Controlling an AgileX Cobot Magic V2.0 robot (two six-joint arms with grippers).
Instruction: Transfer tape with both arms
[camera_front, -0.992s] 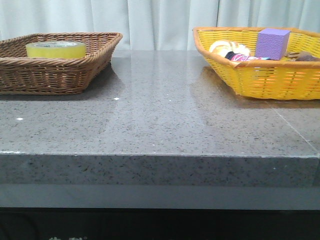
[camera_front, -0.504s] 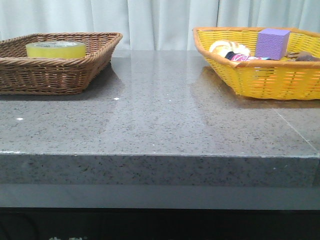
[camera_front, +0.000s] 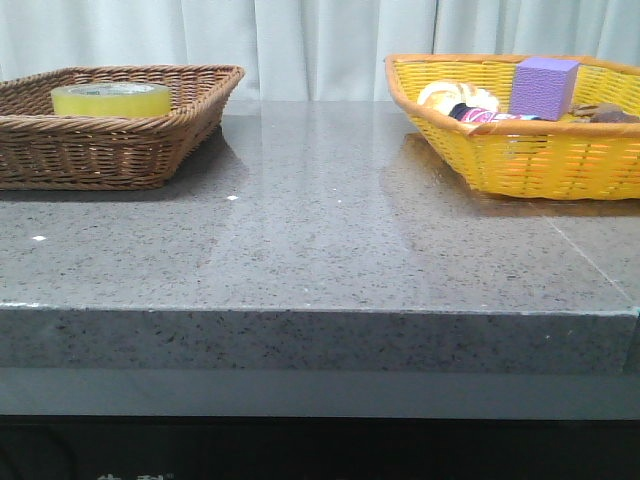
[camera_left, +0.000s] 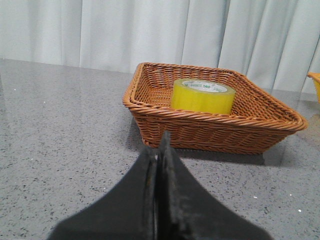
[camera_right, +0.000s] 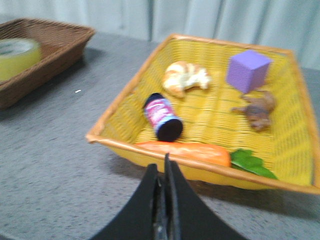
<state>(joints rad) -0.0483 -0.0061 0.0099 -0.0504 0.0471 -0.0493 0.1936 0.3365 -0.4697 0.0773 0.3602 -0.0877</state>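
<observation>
The yellow-green tape roll (camera_front: 111, 98) lies flat in the brown wicker basket (camera_front: 190, 110) at the table's back left. It also shows in the left wrist view (camera_left: 202, 95) and at the edge of the right wrist view (camera_right: 17, 57). My left gripper (camera_left: 160, 150) is shut and empty, low over the table, a short way in front of the brown basket (camera_left: 210, 130). My right gripper (camera_right: 165, 167) is shut and empty, just in front of the yellow basket (camera_right: 125, 145). Neither arm shows in the front view.
The yellow basket (camera_front: 520, 150) at the back right holds a purple cube (camera_front: 545, 85), a croissant (camera_right: 186, 77), a small dark bottle (camera_right: 162, 117), a toy carrot (camera_right: 185, 151) and a brown piece (camera_right: 257, 110). White curtain hangs behind the grey speckled table (camera_front: 330, 240).
</observation>
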